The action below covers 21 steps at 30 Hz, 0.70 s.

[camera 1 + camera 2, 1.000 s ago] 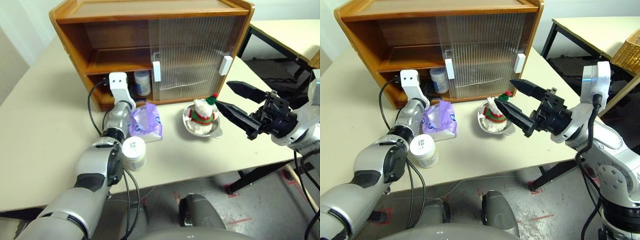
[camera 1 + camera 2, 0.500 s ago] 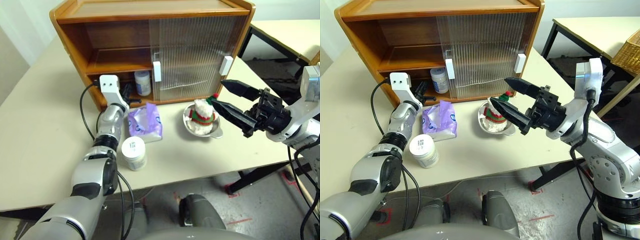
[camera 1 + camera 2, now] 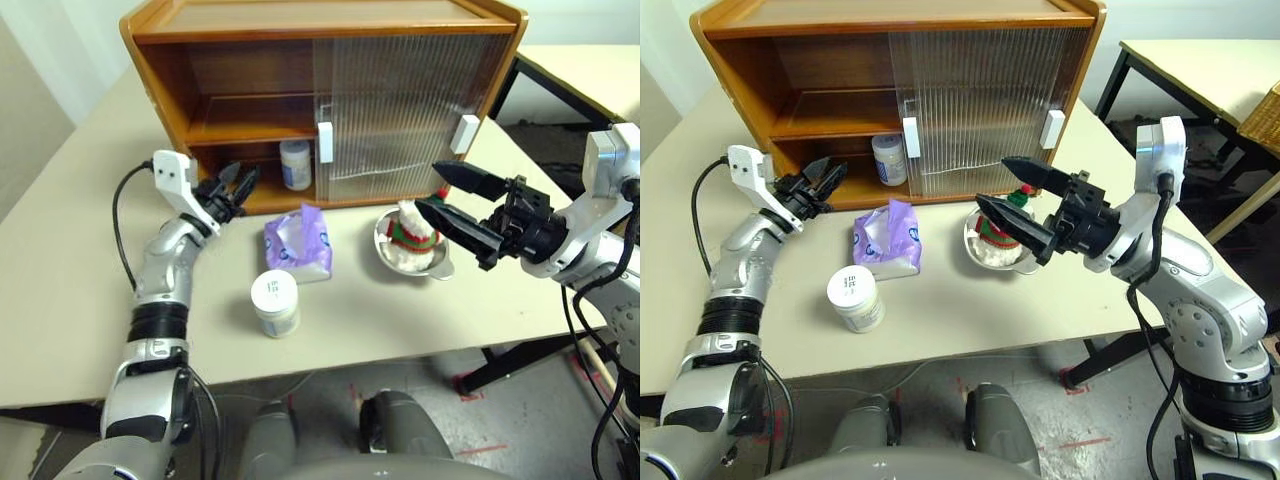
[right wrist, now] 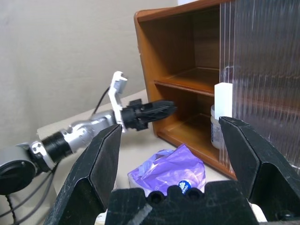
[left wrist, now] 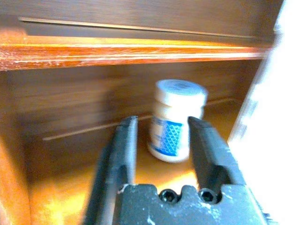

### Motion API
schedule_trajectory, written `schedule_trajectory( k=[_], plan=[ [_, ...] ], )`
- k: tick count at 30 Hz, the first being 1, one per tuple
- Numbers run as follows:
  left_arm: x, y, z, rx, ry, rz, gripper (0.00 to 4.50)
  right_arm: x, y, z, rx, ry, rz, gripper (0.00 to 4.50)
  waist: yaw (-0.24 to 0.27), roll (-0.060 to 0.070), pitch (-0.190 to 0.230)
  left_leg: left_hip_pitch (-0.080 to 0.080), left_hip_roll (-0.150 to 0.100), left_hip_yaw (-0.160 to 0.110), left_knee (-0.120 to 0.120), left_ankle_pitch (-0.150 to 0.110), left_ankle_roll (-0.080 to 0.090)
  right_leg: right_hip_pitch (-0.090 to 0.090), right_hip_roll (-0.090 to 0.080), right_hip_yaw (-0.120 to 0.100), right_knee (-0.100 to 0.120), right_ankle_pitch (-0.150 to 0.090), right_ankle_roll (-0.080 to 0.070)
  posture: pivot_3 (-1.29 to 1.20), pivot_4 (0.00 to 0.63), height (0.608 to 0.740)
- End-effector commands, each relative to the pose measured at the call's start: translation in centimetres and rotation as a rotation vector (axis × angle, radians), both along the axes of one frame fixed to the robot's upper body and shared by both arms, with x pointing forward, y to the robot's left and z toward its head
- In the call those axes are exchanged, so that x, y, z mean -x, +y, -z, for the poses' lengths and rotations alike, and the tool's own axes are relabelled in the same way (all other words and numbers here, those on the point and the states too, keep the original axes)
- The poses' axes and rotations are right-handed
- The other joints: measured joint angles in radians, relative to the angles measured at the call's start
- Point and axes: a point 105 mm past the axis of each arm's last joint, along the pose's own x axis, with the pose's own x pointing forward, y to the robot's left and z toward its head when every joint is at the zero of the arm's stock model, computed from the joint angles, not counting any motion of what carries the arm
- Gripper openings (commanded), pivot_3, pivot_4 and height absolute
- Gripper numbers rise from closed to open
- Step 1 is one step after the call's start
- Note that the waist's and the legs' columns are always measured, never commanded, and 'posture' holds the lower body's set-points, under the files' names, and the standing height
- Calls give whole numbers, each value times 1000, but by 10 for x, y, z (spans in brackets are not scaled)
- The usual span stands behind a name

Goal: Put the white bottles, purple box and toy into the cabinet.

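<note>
The cabinet (image 3: 320, 90) stands at the back of the table with its left half open. One white bottle (image 3: 295, 164) stands on the lower shelf; the left wrist view shows this bottle (image 5: 177, 119) beyond my fingers. My left gripper (image 3: 245, 175) hovers open just outside that shelf, apart from the bottle. The other white bottle (image 3: 275, 303) stands on the table near the front. The purple box (image 3: 298, 243) lies between it and the cabinet. The toy (image 3: 408, 228) sits in a steel bowl (image 3: 412, 255). My right gripper (image 3: 428, 187) is open, just right of and above the toy.
The ribbed sliding doors (image 3: 400, 110) cover the cabinet's right half, with white handles (image 3: 324, 142) at the edges. A second table (image 3: 1200, 70) and a wicker basket (image 3: 1265, 110) stand off to the right. Bare tabletop lies left of the cabinet.
My left gripper has drawn back out of the lower shelf toward the left and its fingers have parted. The bottle stays on the shelf. The camera has shifted; the right arm has hardly moved.
</note>
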Motion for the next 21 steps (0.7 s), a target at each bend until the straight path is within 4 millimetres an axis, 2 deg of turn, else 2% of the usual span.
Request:
schedule_trajectory(
  k=[1, 3, 4, 7, 14, 21],
  plan=[
    [21, -1, -9, -13, -3, 173, 3661, -2, 1, -1, 2, -14, -9, 4500, 4, 0, 0, 0, 0, 0, 0, 0, 0, 0, 0, 0, 0, 0, -1, -57, 0, 740],
    [33, 4, -7, -78, -6, 240, 4431, -2, 2, -1, 2, -14, -15, 4500, 7, 1, 0, 0, 1, 0, 0, 0, 0, 0, 1, 0, 0, -1, -1, -49, 0, 740],
    [39, 6, -6, -109, -6, 273, 4472, -3, 2, -1, 2, -14, -17, 4500, 10, 1, 0, 1, 1, 0, 0, 0, 0, 0, 1, 1, 0, -1, -2, -45, 0, 740],
    [56, 12, 0, -184, 7, 366, 4472, -4, 2, -1, 3, -14, -25, 4500, 19, 3, 1, 1, 1, 0, 0, 0, 0, 0, 2, 0, 0, -1, -3, -37, 0, 740],
    [92, 28, 8, -239, 34, 569, 4472, -6, 4, -3, 8, -18, -48, 4500, 44, 5, 3, 0, 2, 0, -1, 0, 0, -1, 1, 0, 0, -6, -10, -11, 0, 740],
    [117, 32, 24, -306, 107, 714, 4472, -8, 6, -5, 15, -21, -71, 4500, 47, 9, 5, 0, 2, 1, -1, 0, 0, -2, 0, 0, 0, -7, -12, 2, 0, 740]
  ],
)
